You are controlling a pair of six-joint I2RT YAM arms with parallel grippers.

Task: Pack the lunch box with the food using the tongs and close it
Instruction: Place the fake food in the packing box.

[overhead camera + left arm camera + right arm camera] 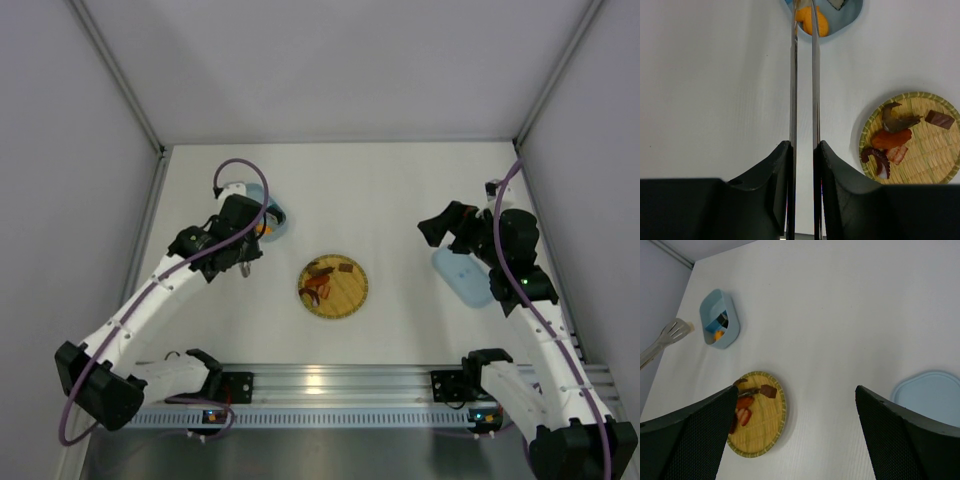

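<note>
The light-blue lunch box [279, 222] sits at the back left, half hidden under my left gripper [247, 235]. That gripper [803, 147] is shut on the silver tongs [793, 75], whose two thin arms reach out over the lunch box [852, 12]. An orange piece of food [810, 22] lies inside it, right at the tongs' tips. More food [890, 139], red, orange and brown, lies on the yellow woven plate [935, 150]. My right gripper [796, 388] hangs open and empty above the table, close to the flat blue lid [927, 390].
The woven plate [350, 297] lies mid-table between the two arms. The lid [460, 280] lies flat at the right, partly under the right arm. White walls close in the table on the left, right and back.
</note>
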